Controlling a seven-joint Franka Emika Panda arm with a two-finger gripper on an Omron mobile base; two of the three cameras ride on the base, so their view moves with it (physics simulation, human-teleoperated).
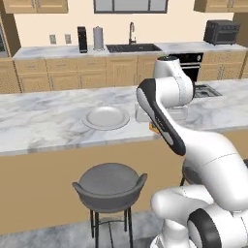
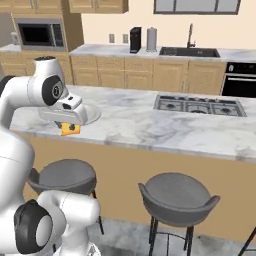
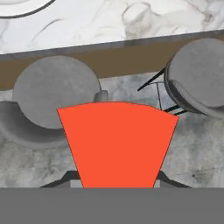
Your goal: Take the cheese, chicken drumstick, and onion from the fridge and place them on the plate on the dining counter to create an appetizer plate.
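Hand view shows the gripper (image 3: 118, 186) clenched on the cheese (image 3: 118, 144), its red rind face toward the camera, held above two grey stools (image 3: 57, 94) and the floor. Beyond them runs the edge of the marbled dining counter (image 3: 144, 22). From the left base view, the plate (image 1: 105, 117) lies bare on that counter, just left of the arm. Farther back stand a cooktop (image 2: 199, 105), wooden cabinets (image 1: 72, 75) and a sink (image 1: 133, 48) against the wall.

Grey stools (image 1: 110, 186) below; sink (image 1: 133, 48), stovetop (image 2: 198, 105), microwave (image 2: 40, 34) beyond.
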